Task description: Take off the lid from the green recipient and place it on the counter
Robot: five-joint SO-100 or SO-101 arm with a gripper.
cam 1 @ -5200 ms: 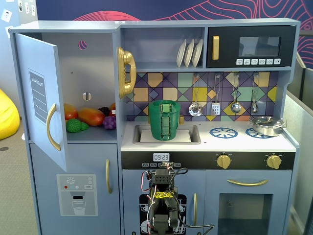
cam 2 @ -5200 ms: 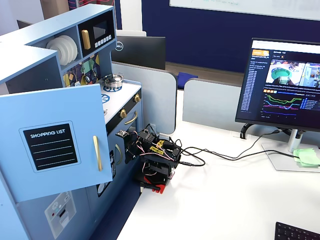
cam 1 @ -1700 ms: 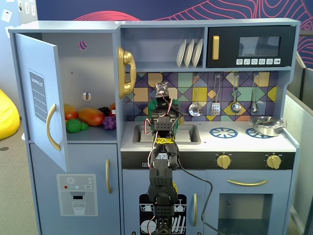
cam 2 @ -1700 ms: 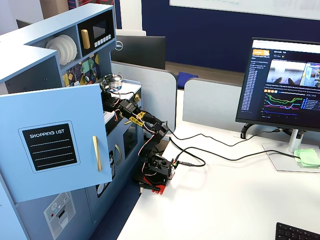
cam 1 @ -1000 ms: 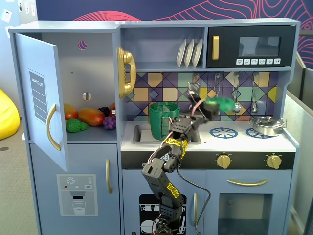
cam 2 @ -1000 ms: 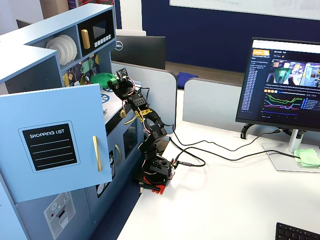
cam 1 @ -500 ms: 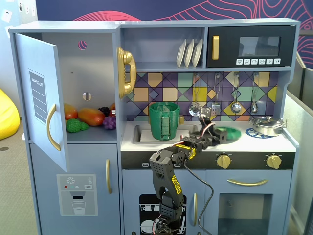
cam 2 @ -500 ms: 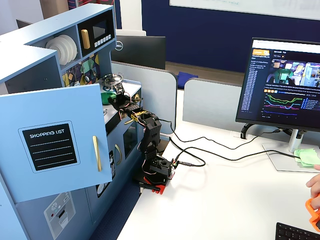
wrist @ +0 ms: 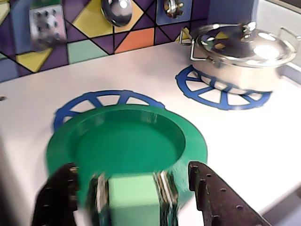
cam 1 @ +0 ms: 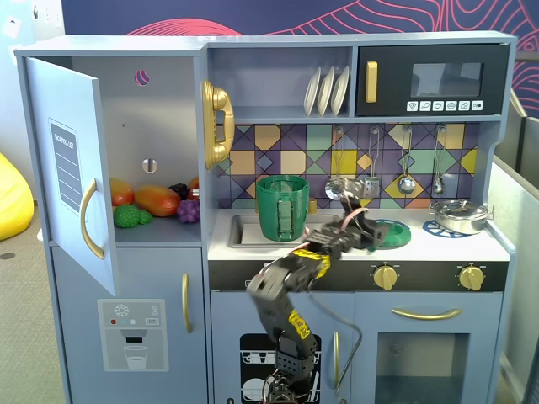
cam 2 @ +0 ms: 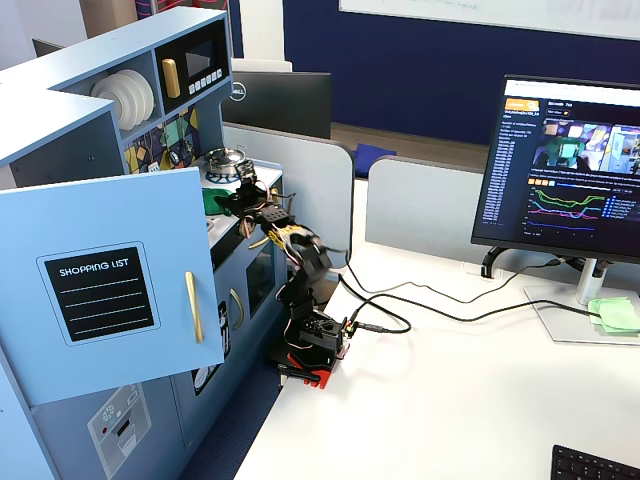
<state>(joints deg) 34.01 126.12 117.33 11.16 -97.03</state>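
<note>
**Lid on left burner print, fingers spread either side of its knob**

We see the arm rising from its base below the counter front, elbow bent, forearm reaching up and over the front edge of the counter point(cam 1: 337, 244) in a fixed view. The gripper point(wrist: 134, 188) hangs low over the lid point(wrist: 127, 141). In the wrist view both dark fingers point(wrist: 214, 197) stand apart, with clear gaps between them and the raised knob point(wrist: 131, 195); we read this as open at moderate width, holding nothing.

Left to right along the counter in a fixed view: the green recipient point(cam 1: 283, 207) stands upright at the sink, toward the left end, its mouth uncovered. The lid point(cam 1: 389, 233) lies flat on the worktop just right of centre, well apart from the recipient, partly covering the left burner print point(wrist: 106, 101). The silver pot point(cam 1: 459, 215) sits on the right burner print point(wrist: 221, 92) near the right edge.

The counter is pale and flat, backed by a patterned tile wall with hanging utensils point(cam 1: 370, 172). The cabinet door point(cam 1: 72, 168) at the far left stands open. Another fixed view shows the arm point(cam 2: 290, 260) on a white desk point(cam 2: 460, 400) with a monitor point(cam 2: 570, 165).

Bare worktop lies between lid and pot, and along the front edge to the right of the lid.
</note>
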